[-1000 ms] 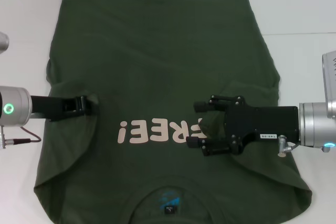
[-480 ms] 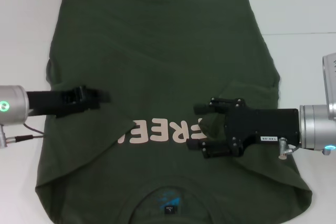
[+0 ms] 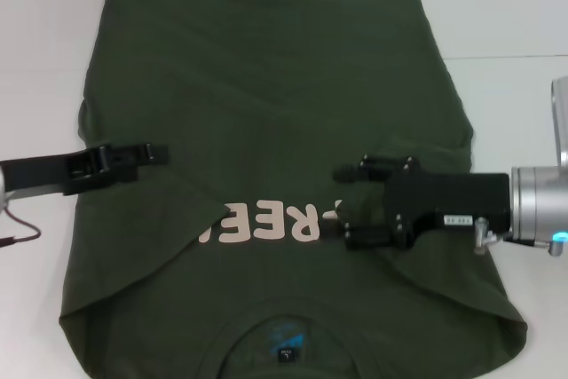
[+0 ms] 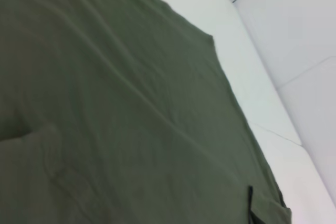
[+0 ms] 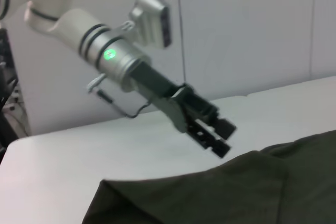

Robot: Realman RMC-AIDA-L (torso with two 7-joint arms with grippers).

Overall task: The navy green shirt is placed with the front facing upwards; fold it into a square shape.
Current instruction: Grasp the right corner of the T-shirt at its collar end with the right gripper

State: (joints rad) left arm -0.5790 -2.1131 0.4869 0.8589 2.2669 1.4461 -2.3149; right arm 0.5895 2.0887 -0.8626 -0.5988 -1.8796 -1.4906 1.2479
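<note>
The dark olive-green short-sleeved cotton shirt (image 3: 266, 130) lies flat across the white table (image 3: 506, 6), pink lettering up, collar and blue neck label at the near edge. Both sleeves look folded in over the body, the left one covering the end of the lettering.

The right gripper (image 3: 342, 204) hovers over the shirt beside the start of the lettering, its black fingers spread and, as far as the head view shows, empty. The left gripper (image 3: 160, 153) sits over the shirt's left part; its jaws look parted in the right wrist view and hold no cloth.

Judging by this, the sleeve folds are down and a lengthwise fold comes next. To do it well, each gripper should pinch a single matching corner — hem or shoulder — and both should travel together, keeping the cloth taut so the tucked sleeves do not slide out.

The right wrist view shows the left gripper (image 5: 215, 132) raised clear of the fabric, which the head view cannot settle. The left wrist view shows partly folded cloth running to the far hem and table edge.
</note>
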